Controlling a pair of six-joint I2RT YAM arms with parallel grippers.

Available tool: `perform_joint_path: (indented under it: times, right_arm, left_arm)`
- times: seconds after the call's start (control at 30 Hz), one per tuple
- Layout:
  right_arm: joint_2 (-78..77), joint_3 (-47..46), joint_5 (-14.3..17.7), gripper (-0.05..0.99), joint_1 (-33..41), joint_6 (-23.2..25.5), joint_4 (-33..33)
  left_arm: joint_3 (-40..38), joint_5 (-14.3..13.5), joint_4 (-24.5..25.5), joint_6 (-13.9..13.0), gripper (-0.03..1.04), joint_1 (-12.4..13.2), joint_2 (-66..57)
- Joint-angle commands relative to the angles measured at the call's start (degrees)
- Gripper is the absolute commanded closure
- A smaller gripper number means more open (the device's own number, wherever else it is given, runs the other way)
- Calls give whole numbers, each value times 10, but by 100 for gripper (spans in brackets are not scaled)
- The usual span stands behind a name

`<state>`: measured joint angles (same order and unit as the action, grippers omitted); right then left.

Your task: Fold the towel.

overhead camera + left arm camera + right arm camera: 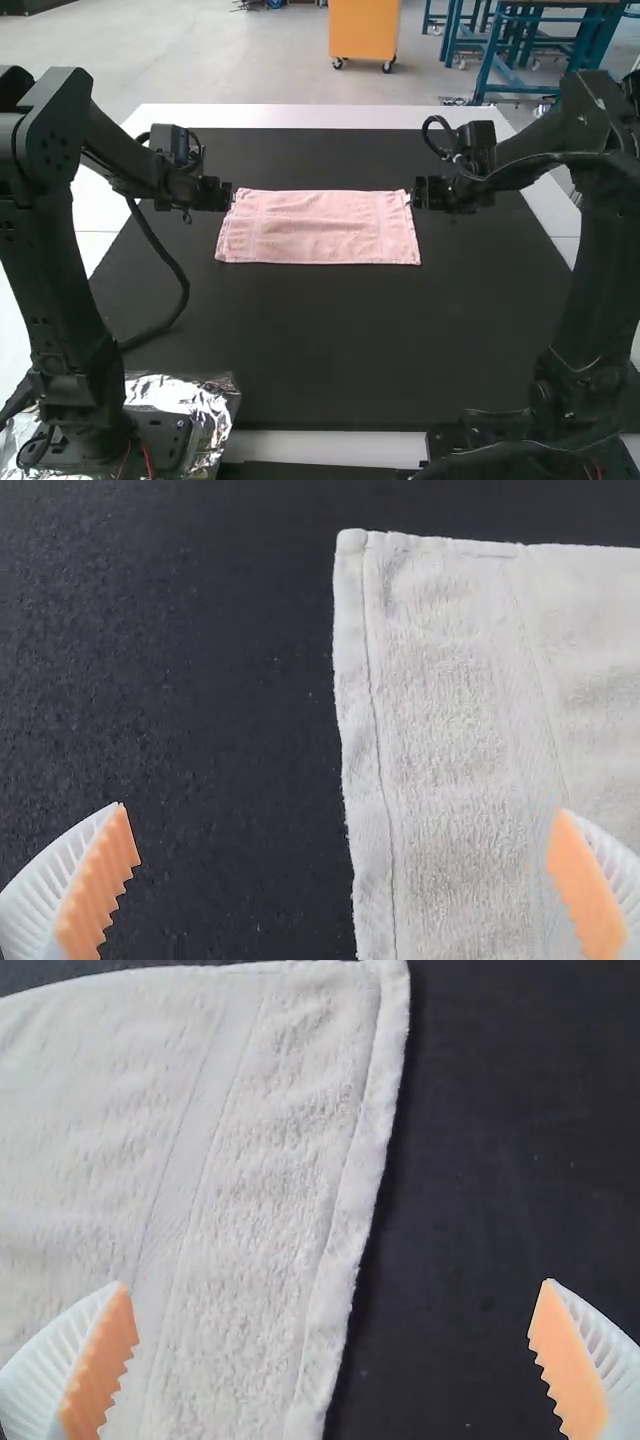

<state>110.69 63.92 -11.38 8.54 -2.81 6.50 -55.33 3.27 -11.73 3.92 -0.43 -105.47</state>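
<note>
Evidently, my white-ribbed, orange-padded left claw (226, 195) and matching right claw (416, 193) gape, fingers wide apart; the pale pink, rectangular terry towel (318, 228) lies flat between them, a side edge beneath each.

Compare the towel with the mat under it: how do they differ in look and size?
The towel is pink; the mat is black. The towel is much smaller, covering only part of the mat. The towel shows stitched hems and woven bands; the mat looks plain. Both lie roughly flat.
</note>
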Motion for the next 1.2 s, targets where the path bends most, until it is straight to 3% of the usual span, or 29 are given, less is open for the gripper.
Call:
perform_joint_path:
  times: [0.0, 0.33, 0.6, 0.87, 1.17]
  right_arm:
    - [34, 45, 7, 3, 10, -15, 5]
    - [138, 147, 9, 3, 13, -23, 4]
    - [188, 205, 9, 3, 12, -29, -4]
    - [221, 251, 10, 3, 13, -32, -21]
    - [260, 294, 18, 4, 13, -41, -68]
  left_arm:
    - [-35, 6, -12, 0, 5, -2, -30]
    - [-114, 6, -24, -4, 5, -1, -116]
    - [-175, 5, -6, -19, 5, -2, -170]
    - [-215, -21, 36, -52, 6, -2, -205]
    - [-241, -39, 62, -61, 6, -2, -227]
